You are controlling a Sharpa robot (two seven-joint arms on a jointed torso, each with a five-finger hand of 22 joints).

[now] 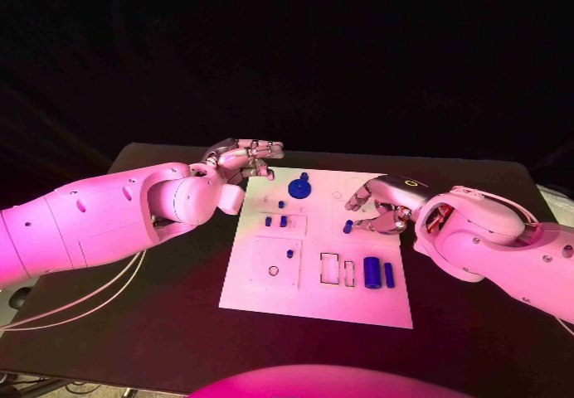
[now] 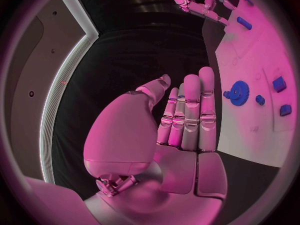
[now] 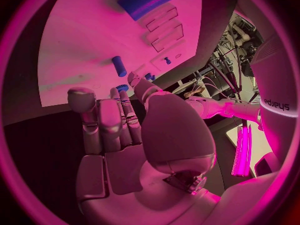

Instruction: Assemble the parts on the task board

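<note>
The left robot hand hangs above the far left corner of the task board, its fingers stretched out straight side by side and the thumb lying close alongside; it grasps nothing and touches nothing. Just beside its fingertips, on the board, stands the blue gear, and beyond that, toward the robot, sit a few small blue pegs.

The right robot hand hovers low over the board's right edge, fingers loosely extended and slightly curled, the thumb apart from them; nothing sits in its grip, so it is released. A short blue peg stands on the board just off its fingertips, close but apart as far as can be told. Nearer the robot than this hand, two blue cylinders lie side by side on the board next to a pair of rectangular slots. The board rests on the black worktop.
</note>
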